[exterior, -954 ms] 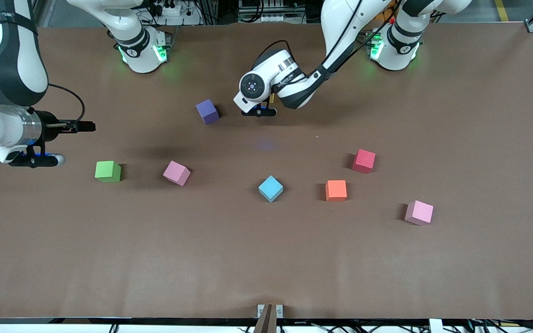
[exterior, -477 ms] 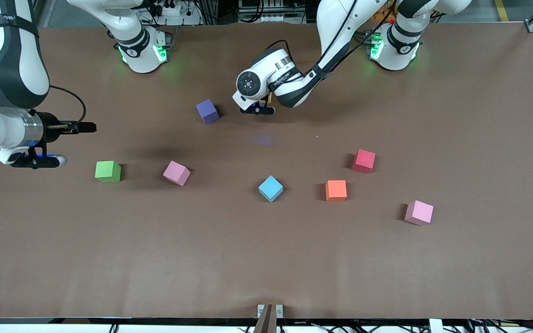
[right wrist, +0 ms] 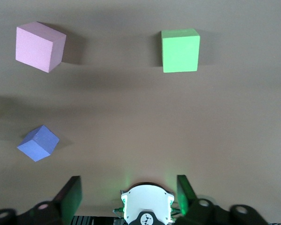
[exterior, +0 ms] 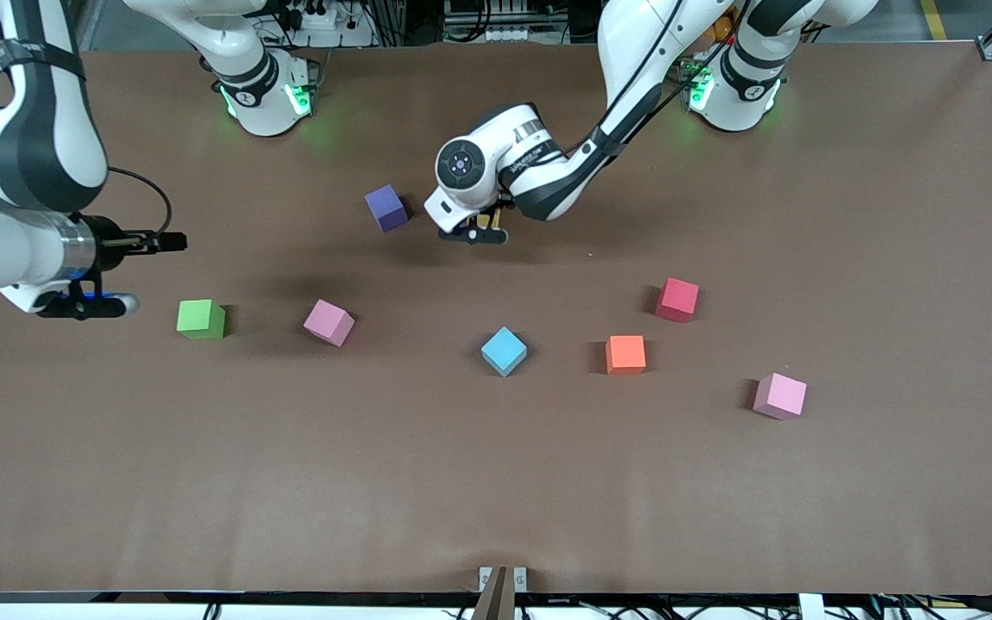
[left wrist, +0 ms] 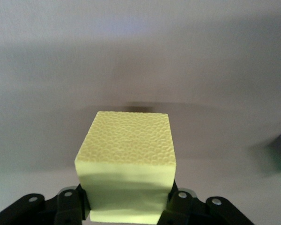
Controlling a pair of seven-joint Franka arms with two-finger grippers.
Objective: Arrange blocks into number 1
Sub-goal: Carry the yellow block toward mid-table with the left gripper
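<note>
My left gripper [exterior: 472, 232] hangs over the table beside the purple block [exterior: 387, 207], shut on the yellow block [left wrist: 129, 154]. In the front view the hand hides most of that block. My left gripper [left wrist: 129, 204] clamps the yellow block's lower sides. The green block [exterior: 201, 319], a pink block [exterior: 329, 322], the blue block [exterior: 504, 351], the orange block [exterior: 625, 354], the red block [exterior: 678, 300] and a second pink block [exterior: 779, 396] lie scattered. My right gripper [exterior: 87, 303] hovers open near the green block at the right arm's end, holding nothing.
The right wrist view shows my right gripper [right wrist: 129, 187] open above bare table, with the green block [right wrist: 180, 50], a pink block [right wrist: 40, 46] and the purple block [right wrist: 38, 143] spread around. The right arm's base [exterior: 263, 95] and the left arm's base [exterior: 733, 86] stand at the table's back edge.
My left gripper has shifted a little toward the front camera and closed on the yellow block. My right gripper has drifted slightly toward the green block.
</note>
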